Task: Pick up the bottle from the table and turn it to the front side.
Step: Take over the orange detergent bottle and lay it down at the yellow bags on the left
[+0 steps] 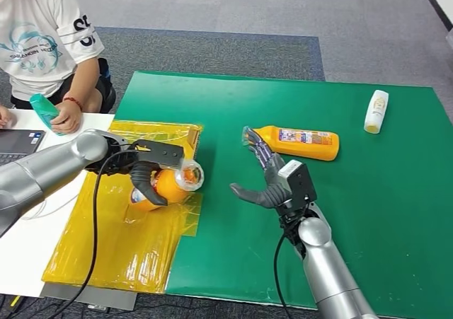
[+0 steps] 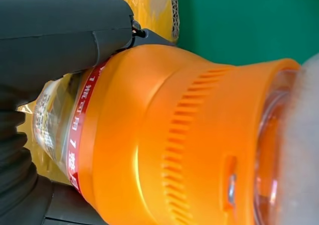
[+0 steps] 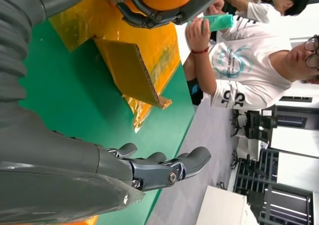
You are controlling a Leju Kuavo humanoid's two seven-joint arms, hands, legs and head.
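We find the left hand [image 1: 146,184] closed around the orange bottle [image 1: 170,184], which it holds on its side just above the yellow sheet [image 1: 107,255] at the left of the green worktop [image 1: 374,213]. The bottle's clear cap end [image 1: 191,175] points toward the middle of the worktop. In the left wrist view the dark fingers [image 2: 68,30] wrap the body near its red label band [image 2: 80,130]; the grip sits toward the base, leaving the ribbed orange shoulder free.

The right hand [image 1: 262,184] holds nothing, its fingers spread, hovering over the worktop just beside a second, long orange bottle [image 1: 299,143] that lies flat. A white bottle [image 1: 376,111] lies well apart at the far right. A person [image 1: 42,43] sits at the far left holding a teal object [image 1: 44,110].

We judge the bottle to be picked up and the turning step in hand. To do it well, the wrist should rotate steadily with the grip kept firm, since the smooth plastic could slip. The label side facing us cannot be confirmed from these views. The right hand should stay clear of the turning bottle.
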